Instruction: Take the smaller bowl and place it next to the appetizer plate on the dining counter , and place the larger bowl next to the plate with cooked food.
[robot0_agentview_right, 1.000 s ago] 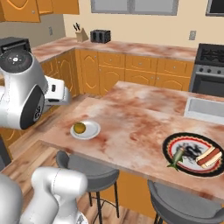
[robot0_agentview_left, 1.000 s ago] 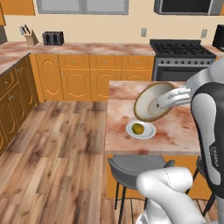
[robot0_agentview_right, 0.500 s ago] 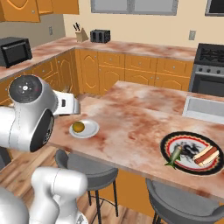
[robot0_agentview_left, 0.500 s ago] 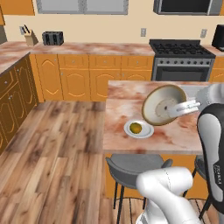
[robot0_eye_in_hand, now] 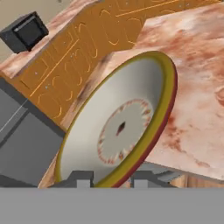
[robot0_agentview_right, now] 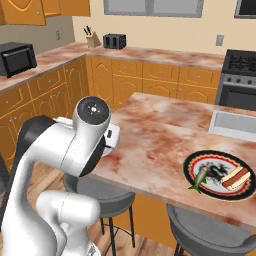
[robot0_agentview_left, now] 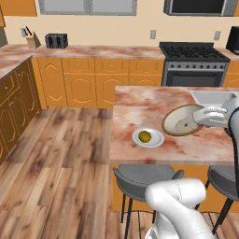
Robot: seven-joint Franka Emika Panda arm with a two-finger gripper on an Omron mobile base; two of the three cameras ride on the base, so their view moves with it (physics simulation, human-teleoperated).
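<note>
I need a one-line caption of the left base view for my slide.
End effector holds the smaller bowl tilted above the dining counter, beside the appetizer plate.

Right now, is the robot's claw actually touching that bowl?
Touching. In the hand view the gripper pinches the smaller bowl by its rim, one finger on each side.

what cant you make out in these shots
- Whether the tilted bowl touches the dining counter: unclear in the left base view.
- Gripper fingertips: cut off at the bottom of the hand view.
- What the food on the small plate is: too small in the left base view.
- Plate with cooked food: outside the left base view.
</note>
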